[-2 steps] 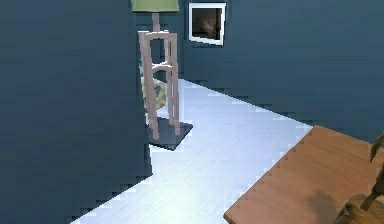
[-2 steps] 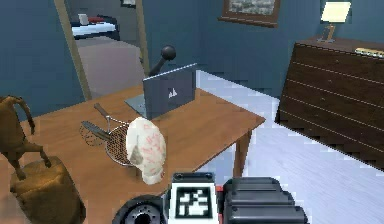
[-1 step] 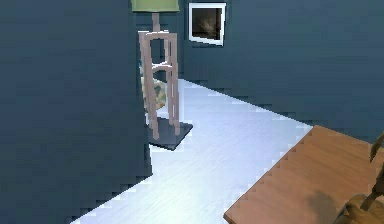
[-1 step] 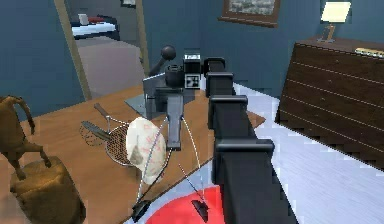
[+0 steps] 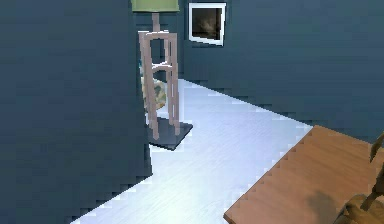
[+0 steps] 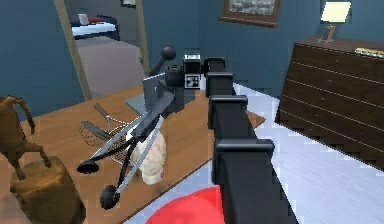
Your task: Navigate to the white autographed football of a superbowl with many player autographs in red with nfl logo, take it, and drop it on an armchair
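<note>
A white rounded thing with reddish marks, which fits the football (image 6: 152, 160), shows just right of the two thin fingers of my gripper (image 6: 93, 182) in the arm side view. It sits at the edge of the wooden table (image 6: 70, 112), with the tabletop behind it, so I cannot tell whether the gripper holds it. The dark arm (image 6: 235, 140) rises from the bottom edge. A red rounded surface (image 6: 190, 208) lies just below the ball, at the bottom edge.
A brown figure (image 6: 18, 128) and a brown lump (image 6: 48, 192) stand on the table's left, with wire utensils (image 6: 100, 130) beside them. A dresser (image 6: 335, 90) with a lamp (image 6: 335, 14) stands right. A doorway (image 6: 100, 40) opens behind. Ahead are a wooden floor lamp (image 5: 160, 80), a dark wall (image 5: 60, 110) and the table corner (image 5: 320, 180).
</note>
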